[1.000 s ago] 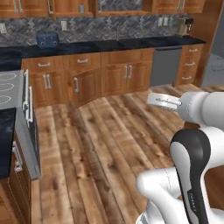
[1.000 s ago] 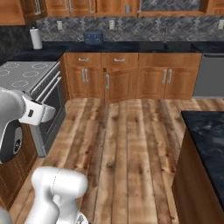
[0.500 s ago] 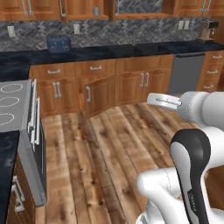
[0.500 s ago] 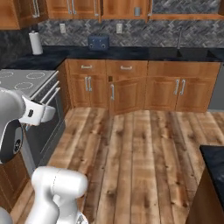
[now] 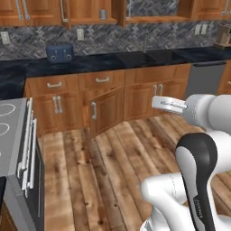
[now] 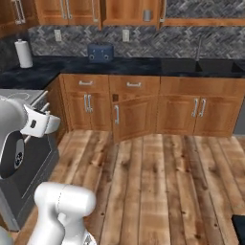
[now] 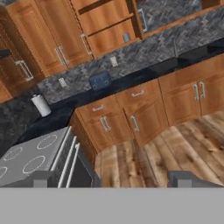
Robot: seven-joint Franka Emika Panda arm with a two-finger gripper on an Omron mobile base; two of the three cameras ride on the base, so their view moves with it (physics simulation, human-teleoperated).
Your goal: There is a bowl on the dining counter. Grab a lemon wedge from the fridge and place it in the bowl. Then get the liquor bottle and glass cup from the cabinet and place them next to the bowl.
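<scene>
My gripper (image 7: pixel 113 181) is open with nothing between its fingertips (image 7: pixel 43 179), which stand wide apart. It hovers high over the wooden floor, beside the arm (image 5: pixel 158 103) (image 6: pixel 50 123). Ahead, an upper cabinet (image 5: pixel 90 11) (image 6: pixel 129 12) (image 7: pixel 107 26) stands open over the black back counter. On its shelf is a small greyish glass cup (image 5: pixel 103 14) (image 6: pixel 147 15) (image 7: pixel 126 37), far from the gripper. A dark corner at the lower right may be the dining counter (image 6: pixel 238 224). The bowl, the fridge, the lemon wedge and the liquor bottle are out of view.
A grey stove (image 5: pixel 13 135) (image 6: pixel 33 95) (image 7: pixel 35 162) stands close on the left. On the back counter sit a blue toaster (image 5: pixel 59 53) (image 6: pixel 100 51) (image 7: pixel 100 80) and a paper towel roll (image 6: pixel 24 53) (image 7: pixel 41 105). One lower cabinet door (image 5: pixel 106 115) hangs ajar. A grey dishwasher (image 5: pixel 205 81) is at the right.
The whole picture has shifted: the base has moved, and the back cabinets and toaster now sit closer and more central. The arm holds the same pose and the gripper stays open.
</scene>
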